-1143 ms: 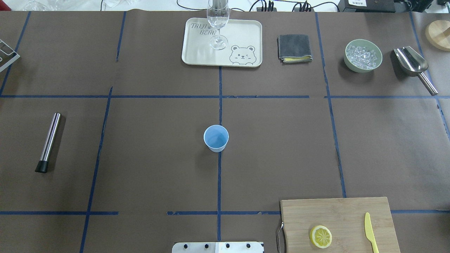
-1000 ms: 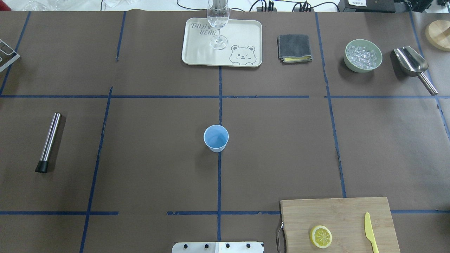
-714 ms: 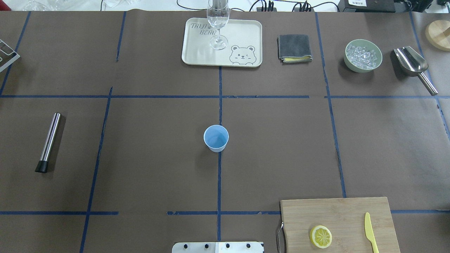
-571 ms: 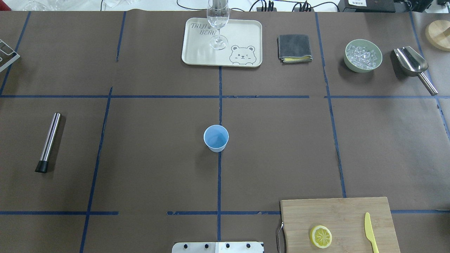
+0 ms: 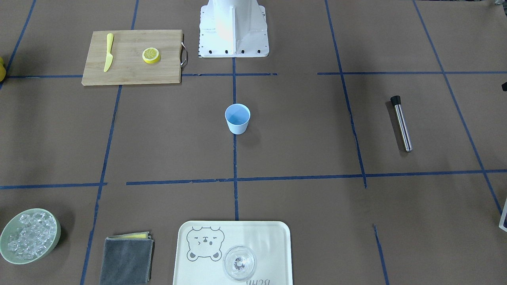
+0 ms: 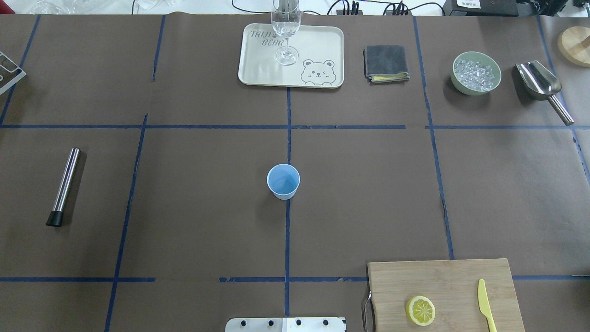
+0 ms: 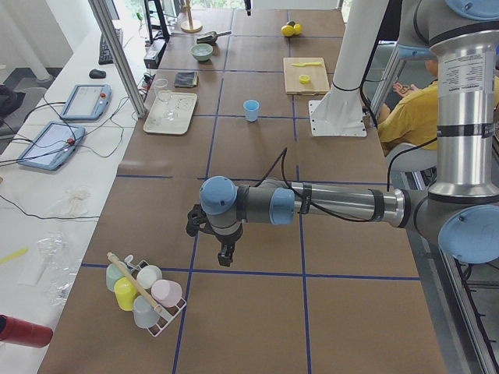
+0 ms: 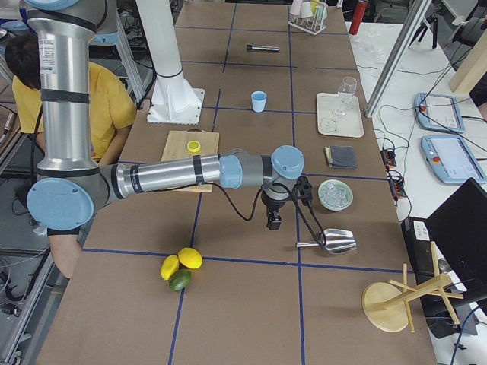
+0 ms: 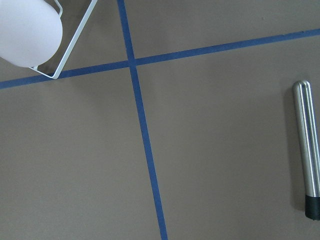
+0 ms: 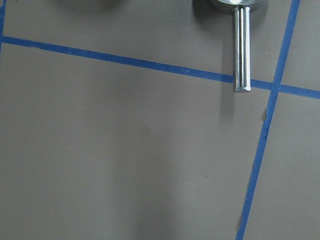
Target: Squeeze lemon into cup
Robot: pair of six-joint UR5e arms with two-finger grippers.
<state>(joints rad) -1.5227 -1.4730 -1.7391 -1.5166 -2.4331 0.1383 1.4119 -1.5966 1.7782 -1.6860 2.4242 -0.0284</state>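
Observation:
The light blue cup (image 6: 283, 180) stands upright and empty at the table's middle, also seen in the front view (image 5: 237, 118). The lemon piece (image 6: 420, 310) lies cut face up on the wooden cutting board (image 6: 442, 281) at the near right, also in the front view (image 5: 151, 55). My left gripper (image 7: 226, 253) hangs over the table's far left end, far from both. My right gripper (image 8: 272, 220) hangs over the far right end, near the metal scoop. They show only in the side views, so I cannot tell if they are open or shut.
A yellow plastic knife (image 6: 484, 304) lies on the board. At the back stand a tray (image 6: 322, 50) with a clear glass (image 6: 286, 27), a grey cloth (image 6: 386, 62), a green bowl of ice (image 6: 476, 73) and a metal scoop (image 6: 541, 87). A metal rod (image 6: 64, 184) lies at left.

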